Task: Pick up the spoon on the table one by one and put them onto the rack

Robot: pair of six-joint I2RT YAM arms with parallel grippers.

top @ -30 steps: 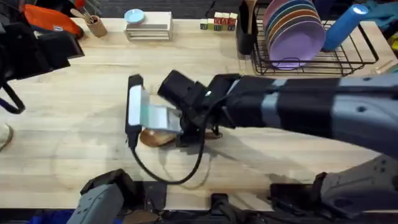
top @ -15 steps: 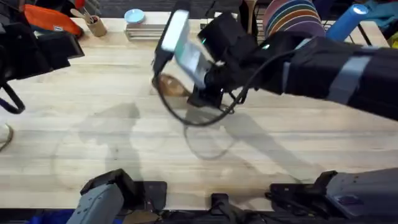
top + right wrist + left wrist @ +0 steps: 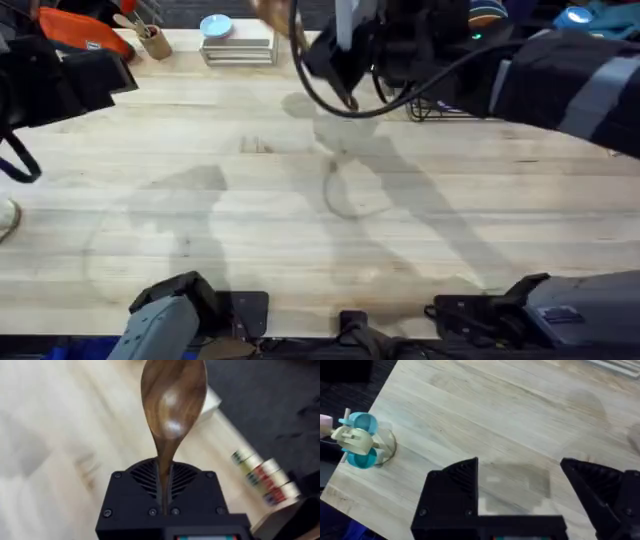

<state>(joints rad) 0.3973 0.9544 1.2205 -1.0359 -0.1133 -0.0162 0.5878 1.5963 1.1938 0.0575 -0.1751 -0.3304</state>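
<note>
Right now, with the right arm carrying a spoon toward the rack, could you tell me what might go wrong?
The right end effector grips the dark spoon only at the thin neck below its bowl, so the spoon could pivot or slip while carried. The arm is raised near the small stacked tray stand and the coloured blocks, so a low swing might knock them. The rack is largely hidden beneath the arm, which makes aiming harder.

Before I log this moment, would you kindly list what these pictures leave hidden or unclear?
- Rack: overhead, the raised right arm covers nearly all of it; plates are mostly hidden and the utensil cup cannot be seen.
- Spoon: right wrist view, its handle disappears into the right gripper, so the length is unknown. Overhead, it is a brown blur cut by the top edge.
- Blue object: left wrist view, at the table's edge, too blurred to identify.
</note>
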